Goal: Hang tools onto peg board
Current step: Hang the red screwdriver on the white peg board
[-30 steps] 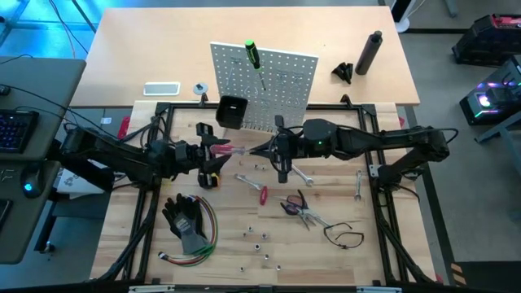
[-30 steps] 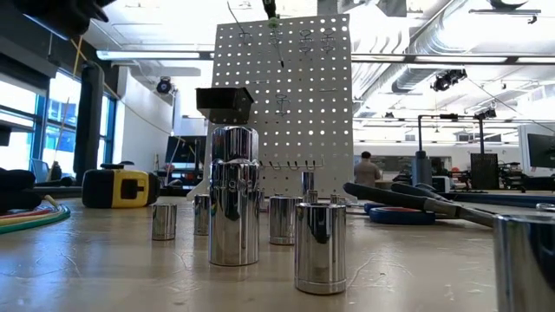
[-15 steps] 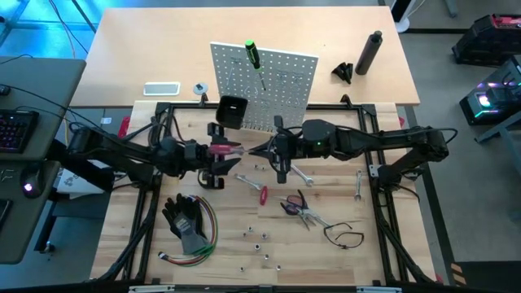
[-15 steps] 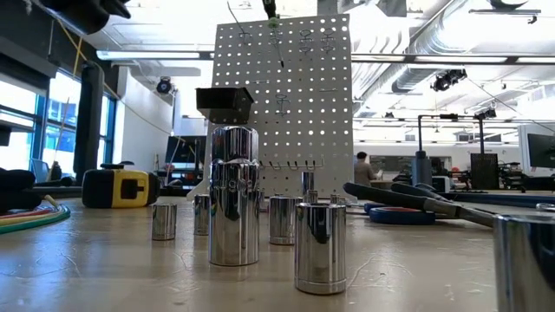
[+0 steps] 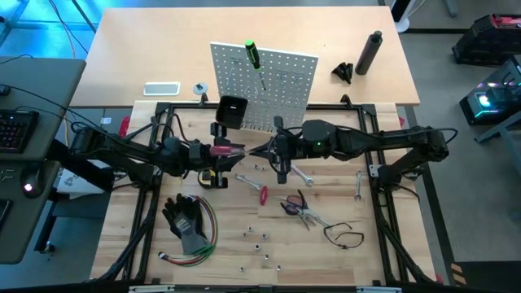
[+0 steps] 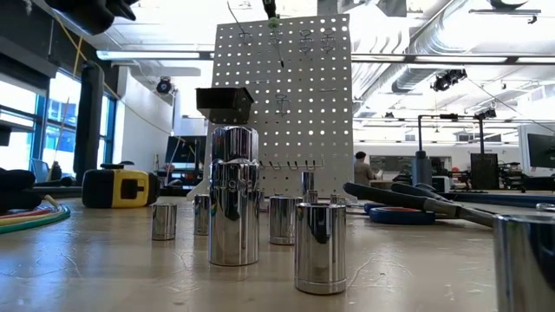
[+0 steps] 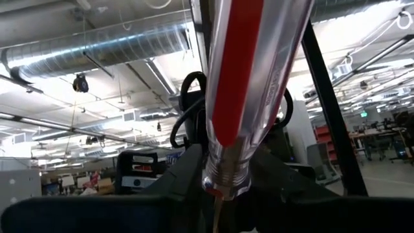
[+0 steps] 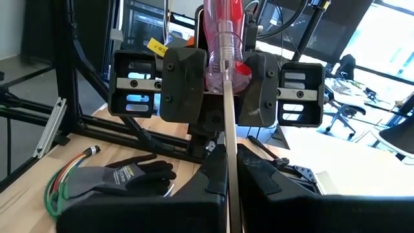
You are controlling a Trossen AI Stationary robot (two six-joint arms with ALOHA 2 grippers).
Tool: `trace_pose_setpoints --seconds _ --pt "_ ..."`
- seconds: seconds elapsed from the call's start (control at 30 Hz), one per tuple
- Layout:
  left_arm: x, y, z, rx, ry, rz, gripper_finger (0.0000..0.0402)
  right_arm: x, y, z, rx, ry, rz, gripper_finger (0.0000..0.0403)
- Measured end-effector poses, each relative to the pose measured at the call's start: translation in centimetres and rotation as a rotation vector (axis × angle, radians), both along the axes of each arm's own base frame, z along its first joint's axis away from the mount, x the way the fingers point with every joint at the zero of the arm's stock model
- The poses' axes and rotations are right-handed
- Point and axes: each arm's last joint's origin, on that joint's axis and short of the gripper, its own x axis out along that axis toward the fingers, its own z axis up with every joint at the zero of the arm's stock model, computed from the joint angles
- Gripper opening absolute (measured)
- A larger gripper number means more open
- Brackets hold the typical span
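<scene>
Left claw (image 5: pixel 230 150) and right claw (image 5: pixel 264 151) both clamping red screwdriver (image 5: pixel 221 150), peg board (image 5: pixel 269 89) behind, gloves (image 5: pixel 186 218) nearby

peg board (image 5: pixel 269 81): upright, green screwdriver (image 5: pixel 253 54) hung | red-handled screwdriver (image 5: pixel 224 150): level, midair | pliers (image 5: pixel 299 210), wrenches: flat on table

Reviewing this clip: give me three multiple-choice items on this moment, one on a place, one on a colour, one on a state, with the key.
1. Where is the green-handled screwdriver?
A. on the peg board
B. beside the gloves
C. in the bin

2. What colour is the handle of the screwdriver between the two grippers?
A. green
B. red and clear
C. yellow

3. How is the right gripper?
A. open
B. shut on the shaft
C. out of view

Key: A, it sits at the board's top; B, the right wrist view shows it; B, its fingers pinch the shaft.
</scene>
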Motion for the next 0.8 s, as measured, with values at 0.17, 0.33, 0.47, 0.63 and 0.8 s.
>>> trace_pose_setpoints --seconds 0.17,0.33,0.47,0.63,0.8 --pt "0.0 0.0 0.0 0.0 0.005 0.001 0.0086 -0.1 0.0 -0.1 0.014 0.018 -0.011 0.0003" --pt "0.2 0.0 -0.2 0.001 0.031 0.009 0.0086 -0.1 -0.1 -0.5 0.037 0.057 -0.06 0.0033" --pt "0.3 0.1 -0.4 -0.004 0.053 0.02 0.0086 -0.3 -0.3 -0.9 0.027 0.107 -0.116 0.0064" --pt "0.1 0.3 -0.3 -0.014 0.119 0.051 0.0086 -1.3 -0.4 -0.8 0.031 0.16 -0.149 0.0095" --pt "-0.3 0.5 -0.2 -0.02 0.192 0.072 0.0086 -3.0 0.1 0.3 0.006 0.171 -0.199 0.0121"
